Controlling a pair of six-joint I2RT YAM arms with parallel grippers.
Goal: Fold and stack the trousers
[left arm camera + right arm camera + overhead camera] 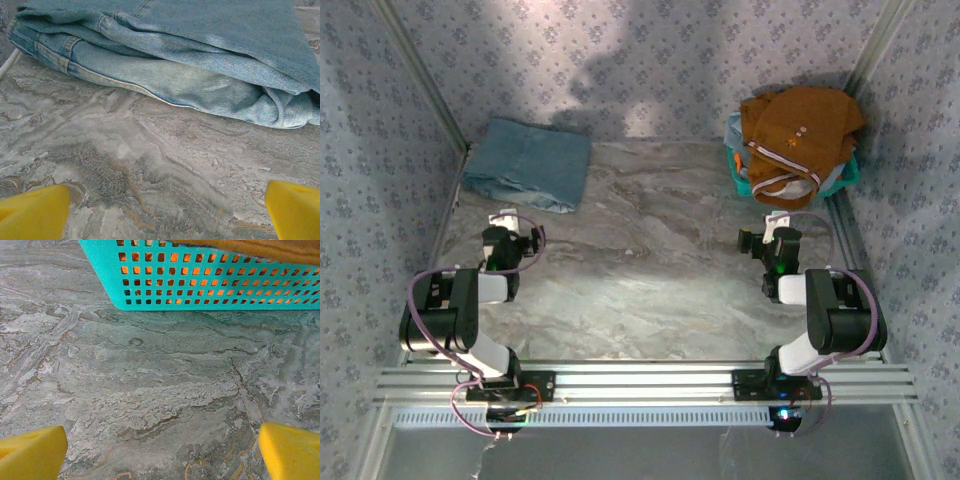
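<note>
The trousers (527,164), light blue faded denim, lie folded into a flat bundle at the far left corner of the table. In the left wrist view the trousers (190,60) fill the upper half, their folded edges facing me. My left gripper (516,222) sits just short of them, and its yellow fingertips (35,215) stand wide open over bare table. My right gripper (768,226) hovers low in front of the basket, open, with its yellow fingertips (290,450) wide apart and nothing between them.
A teal perforated basket (844,176) stands at the far right with an orange-brown garment (798,130) with white striped trim heaped over it; the basket wall (200,280) is close ahead of the right gripper. Patterned walls enclose the marbled table (650,250).
</note>
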